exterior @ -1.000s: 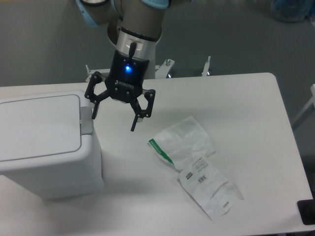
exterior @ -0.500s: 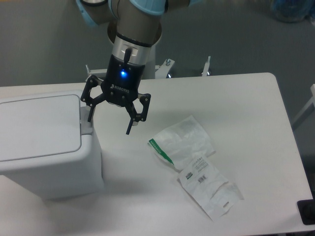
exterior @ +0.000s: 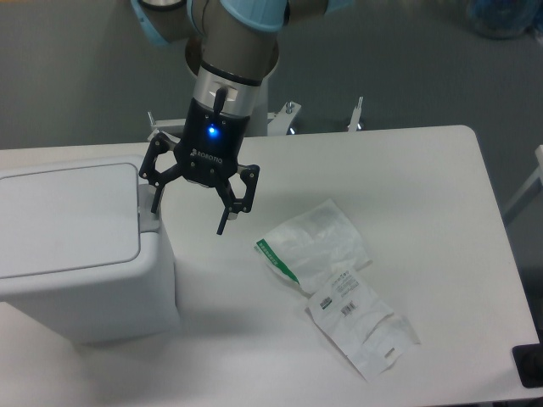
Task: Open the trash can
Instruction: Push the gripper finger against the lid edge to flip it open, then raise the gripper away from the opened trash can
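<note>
The trash can is a boxy white bin at the left of the table, its flat lid lying closed. A small grey push tab sits on its right rim. My gripper hangs open just right of the bin's top edge, a blue light glowing on its body. Its left finger stands directly over the tab, and whether it touches the tab I cannot tell. The right finger hangs in the air above the table.
Two crumpled white plastic wrappers lie on the table to the right, one with a green stripe and one with a barcode label. A dark object sits at the table's bottom right corner. Metal clamps stand at the far edge.
Over the past second my gripper has shifted left toward the bin, bringing the left finger over the grey tab. In the last half second it has hardly moved.
</note>
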`<control>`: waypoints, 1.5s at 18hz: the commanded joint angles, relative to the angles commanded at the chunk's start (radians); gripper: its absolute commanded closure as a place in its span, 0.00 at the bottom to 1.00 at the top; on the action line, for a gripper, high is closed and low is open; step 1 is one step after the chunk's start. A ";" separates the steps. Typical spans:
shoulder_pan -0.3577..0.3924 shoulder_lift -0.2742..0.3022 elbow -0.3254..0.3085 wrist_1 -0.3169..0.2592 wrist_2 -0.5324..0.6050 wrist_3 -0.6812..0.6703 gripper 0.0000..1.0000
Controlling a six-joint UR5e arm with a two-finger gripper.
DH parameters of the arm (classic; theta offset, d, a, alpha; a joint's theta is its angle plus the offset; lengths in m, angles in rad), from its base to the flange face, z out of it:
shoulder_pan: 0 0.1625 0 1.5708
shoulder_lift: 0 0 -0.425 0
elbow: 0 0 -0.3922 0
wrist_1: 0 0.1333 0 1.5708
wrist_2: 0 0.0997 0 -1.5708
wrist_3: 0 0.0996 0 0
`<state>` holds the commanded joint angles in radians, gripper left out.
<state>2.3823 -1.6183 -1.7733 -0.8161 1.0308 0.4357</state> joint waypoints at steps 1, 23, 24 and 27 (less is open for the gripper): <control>0.000 -0.002 0.000 0.000 0.000 0.000 0.00; 0.083 -0.002 0.106 -0.008 0.242 0.122 0.00; 0.093 -0.005 0.101 -0.006 0.280 0.161 0.00; 0.124 -0.021 0.097 -0.006 0.368 0.239 0.00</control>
<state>2.5065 -1.6398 -1.6766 -0.8222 1.3987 0.6747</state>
